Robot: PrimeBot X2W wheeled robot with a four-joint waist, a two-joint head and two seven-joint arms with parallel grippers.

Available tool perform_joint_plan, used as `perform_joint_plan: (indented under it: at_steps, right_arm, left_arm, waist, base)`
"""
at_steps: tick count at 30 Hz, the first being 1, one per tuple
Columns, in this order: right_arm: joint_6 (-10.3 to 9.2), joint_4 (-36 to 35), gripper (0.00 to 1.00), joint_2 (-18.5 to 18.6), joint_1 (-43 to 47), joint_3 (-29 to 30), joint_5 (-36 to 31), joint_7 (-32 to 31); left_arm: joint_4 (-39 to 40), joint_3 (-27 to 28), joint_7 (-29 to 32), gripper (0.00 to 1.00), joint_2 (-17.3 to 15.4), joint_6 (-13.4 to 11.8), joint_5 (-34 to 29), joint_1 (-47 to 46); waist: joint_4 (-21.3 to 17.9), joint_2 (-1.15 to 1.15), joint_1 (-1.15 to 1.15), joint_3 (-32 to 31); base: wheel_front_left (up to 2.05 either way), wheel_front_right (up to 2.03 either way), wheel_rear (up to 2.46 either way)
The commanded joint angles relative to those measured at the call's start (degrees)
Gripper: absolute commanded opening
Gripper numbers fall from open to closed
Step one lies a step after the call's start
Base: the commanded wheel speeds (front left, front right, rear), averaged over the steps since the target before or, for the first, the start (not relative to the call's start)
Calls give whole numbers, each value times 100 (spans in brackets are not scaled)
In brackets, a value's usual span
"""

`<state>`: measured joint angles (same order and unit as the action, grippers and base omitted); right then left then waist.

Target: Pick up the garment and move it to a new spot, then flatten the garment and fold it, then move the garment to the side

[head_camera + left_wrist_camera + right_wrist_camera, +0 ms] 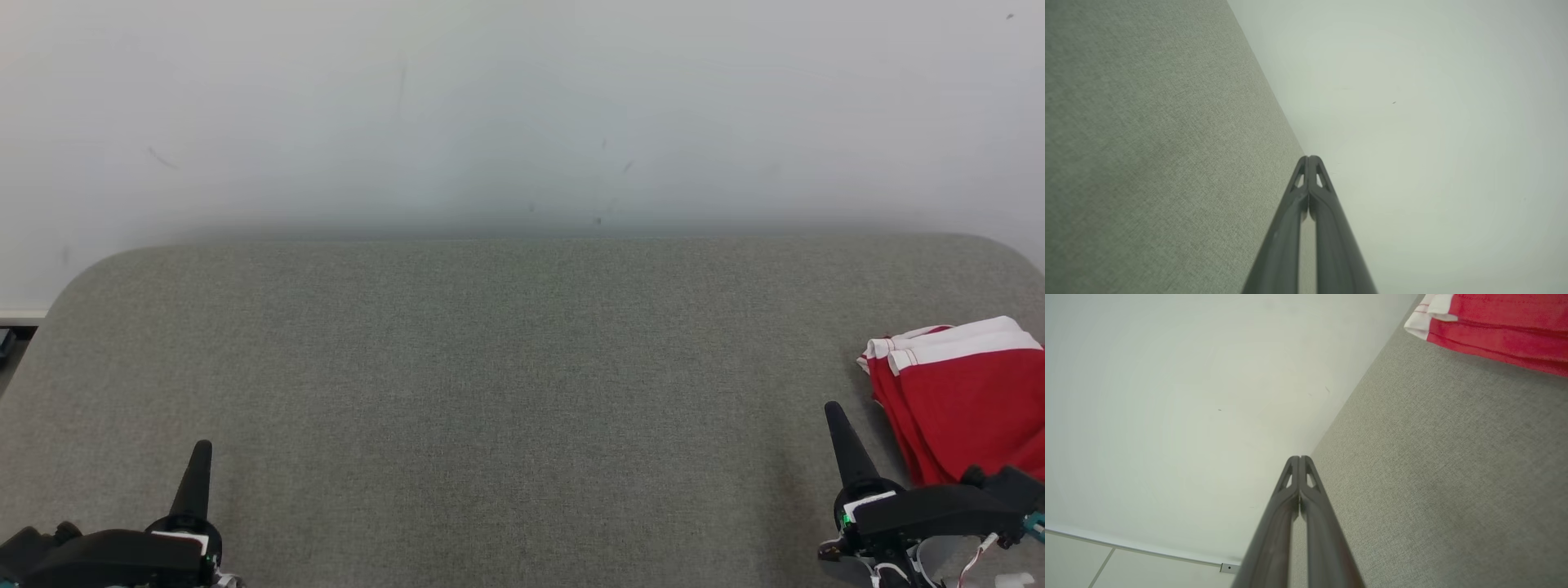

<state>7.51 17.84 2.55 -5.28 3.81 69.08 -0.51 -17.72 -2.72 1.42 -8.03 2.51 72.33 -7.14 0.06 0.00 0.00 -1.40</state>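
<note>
The garment [959, 400] is red with white trim and lies folded at the right edge of the grey fabric-covered table [506, 392]. In the right wrist view its folded edge [1494, 326] shows at the top right. My right gripper [834, 410] is shut and empty, just left of the garment and apart from it; its fingertips [1298, 458] press together. My left gripper [202, 447] sits at the lower left over bare table, far from the garment, also shut on nothing, fingertips [1309, 157] touching.
A pale wall [522, 106] rises right behind the table's far edge. The table has rounded back corners. Floor and a white baseboard [20, 314] show past the left edge. A wide stretch of bare table lies between the two grippers.
</note>
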Motion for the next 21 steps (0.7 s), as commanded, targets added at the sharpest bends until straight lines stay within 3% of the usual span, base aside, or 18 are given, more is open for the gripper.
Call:
perform_joint_plan:
  at_steps: [1, 21]
  right_arm:
    - [-2, -65, 0, 38, -138, 36, 196, -38]
    - [-2, -62, 0, 43, -283, 98, 1204, -208]
  left_arm:
    - [17, 114, 52, 0, 9, 50, 156, -132]
    - [-59, 588, 368, 0, 235, 273, 1013, -282]
  waist:
    - [-1, 0, 0, 6]
    - [-12, 0, 0, 70]
  base:
    - [0, 0, 0]
    - [0, 0, 0]
